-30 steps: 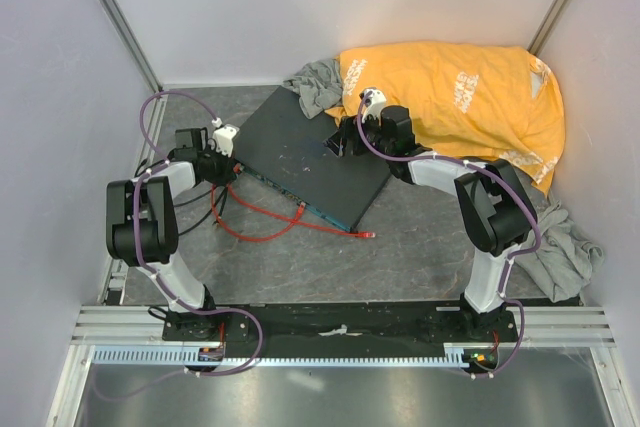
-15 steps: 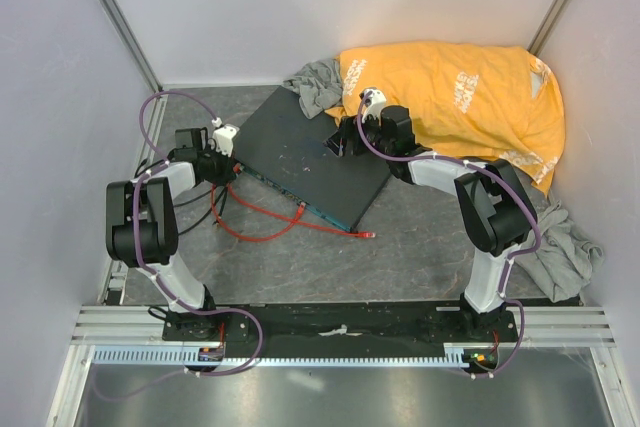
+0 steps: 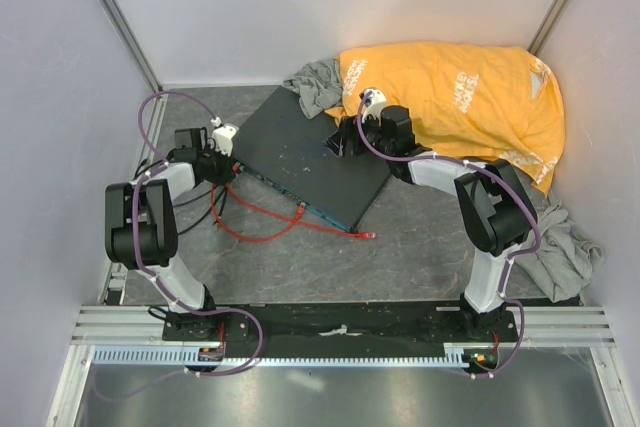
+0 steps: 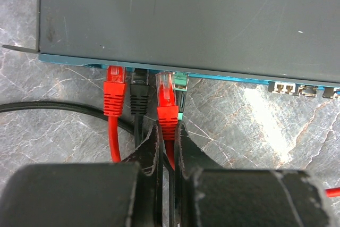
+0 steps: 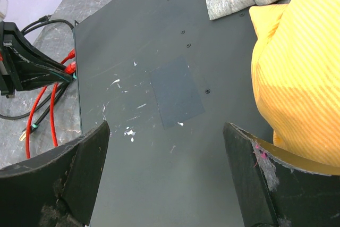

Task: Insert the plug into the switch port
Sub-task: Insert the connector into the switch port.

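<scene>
We saw the left gripper (image 4: 169, 130) clamped on the small red plug (image 4: 167, 111), its clear tip at the blue-green front edge (image 4: 239, 76) of the flat dark grey box (image 4: 202, 19). The right gripper (image 5: 164, 128) hung above it, jaws apart.

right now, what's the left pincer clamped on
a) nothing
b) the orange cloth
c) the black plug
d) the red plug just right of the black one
d: the left wrist view shows the left pincer shut on the rear of the red plug, right of the black plug at the switch.
</scene>
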Available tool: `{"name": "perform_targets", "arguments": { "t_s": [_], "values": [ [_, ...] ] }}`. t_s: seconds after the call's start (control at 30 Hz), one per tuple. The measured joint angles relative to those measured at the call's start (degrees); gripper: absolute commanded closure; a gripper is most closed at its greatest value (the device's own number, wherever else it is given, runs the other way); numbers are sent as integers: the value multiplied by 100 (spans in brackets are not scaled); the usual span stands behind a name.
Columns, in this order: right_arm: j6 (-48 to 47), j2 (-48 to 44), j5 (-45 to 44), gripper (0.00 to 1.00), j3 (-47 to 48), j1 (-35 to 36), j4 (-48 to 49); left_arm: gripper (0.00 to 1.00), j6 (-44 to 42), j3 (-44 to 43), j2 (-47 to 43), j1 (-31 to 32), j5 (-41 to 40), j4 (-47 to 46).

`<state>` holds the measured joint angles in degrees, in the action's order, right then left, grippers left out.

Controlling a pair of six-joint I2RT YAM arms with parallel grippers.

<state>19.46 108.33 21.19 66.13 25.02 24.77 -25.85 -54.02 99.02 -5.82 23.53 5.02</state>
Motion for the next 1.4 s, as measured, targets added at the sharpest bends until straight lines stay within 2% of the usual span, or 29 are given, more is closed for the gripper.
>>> {"name": "perform_targets", "arguments": {
  "t_s": [1.4],
  "values": [
    [31,0,105,5,0,-13,131,98,-4,-96,74,-70,61,-11]
  ]
}}
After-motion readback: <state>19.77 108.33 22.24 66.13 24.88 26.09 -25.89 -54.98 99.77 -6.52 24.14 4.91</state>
